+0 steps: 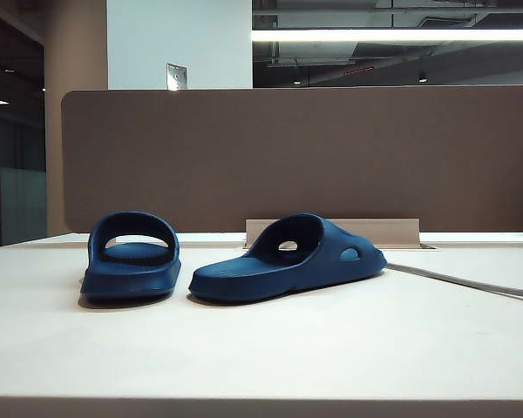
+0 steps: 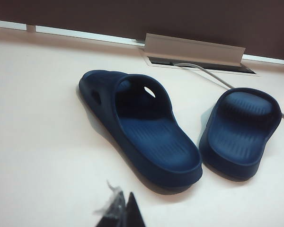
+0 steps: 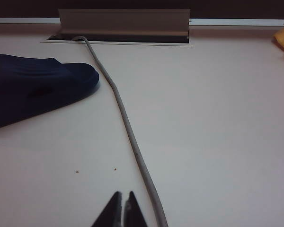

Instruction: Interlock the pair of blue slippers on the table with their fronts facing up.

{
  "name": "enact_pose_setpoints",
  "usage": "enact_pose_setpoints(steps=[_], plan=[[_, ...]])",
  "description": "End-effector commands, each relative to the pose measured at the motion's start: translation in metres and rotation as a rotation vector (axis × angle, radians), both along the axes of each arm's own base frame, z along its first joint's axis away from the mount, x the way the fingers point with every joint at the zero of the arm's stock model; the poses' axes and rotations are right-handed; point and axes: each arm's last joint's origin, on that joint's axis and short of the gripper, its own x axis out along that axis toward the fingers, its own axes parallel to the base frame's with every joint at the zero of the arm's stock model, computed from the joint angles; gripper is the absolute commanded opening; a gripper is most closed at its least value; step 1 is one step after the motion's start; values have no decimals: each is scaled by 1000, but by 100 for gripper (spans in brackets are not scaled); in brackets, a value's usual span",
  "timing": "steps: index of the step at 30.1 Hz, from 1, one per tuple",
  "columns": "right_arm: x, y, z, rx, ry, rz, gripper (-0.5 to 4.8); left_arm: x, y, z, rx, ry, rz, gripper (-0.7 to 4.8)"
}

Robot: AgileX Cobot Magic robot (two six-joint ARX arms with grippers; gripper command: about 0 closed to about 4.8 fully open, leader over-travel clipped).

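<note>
You are at the very start: neither slipper is touched, and both arms hang back near the front of the table (image 1: 261, 357).

Largest first. One table, cream and bare apart from a small yellow-orange thing at the far right and what follows. One brown divider panel (image 1: 296, 157) stands behind it, with one cable hatch (image 1: 331, 231) at its foot.

Two blue slippers, soles down, side by side but apart. The left slipper (image 1: 131, 257) shows you its open strap end-on; the right slipper (image 1: 288, 259) lies turned sideways. In the left wrist view one slipper (image 2: 137, 125) lies just ahead of the left gripper (image 2: 125, 213) and the other (image 2: 241, 130) farther ahead and off to the side. From the right gripper (image 3: 122, 210) only a slipper's end (image 3: 42, 85) shows, well ahead and off to one side.

One grey cable (image 3: 128, 127) runs from the hatch right past the right gripper's tips.

Two grippers, both closed to a point, holding nothing.

Your next move, as I judge it: part each gripper's fingers, reach forward, and take one slipper per arm by strap or sole edge. Mind the cable on the right.
</note>
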Motion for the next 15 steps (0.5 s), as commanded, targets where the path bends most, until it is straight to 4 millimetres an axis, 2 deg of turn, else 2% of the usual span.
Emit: enact_pose_setpoints(steps=[1,9,15], plan=[[0,0,1,4,-12,-1,22,0,0,1,7,-10,1,-5],[0,0,1,16,-10,3,22,0,0,1,7,-9,1,-5],[0,0,1,183,16,-21,22,0,0,1,7,-9,1,-5]])
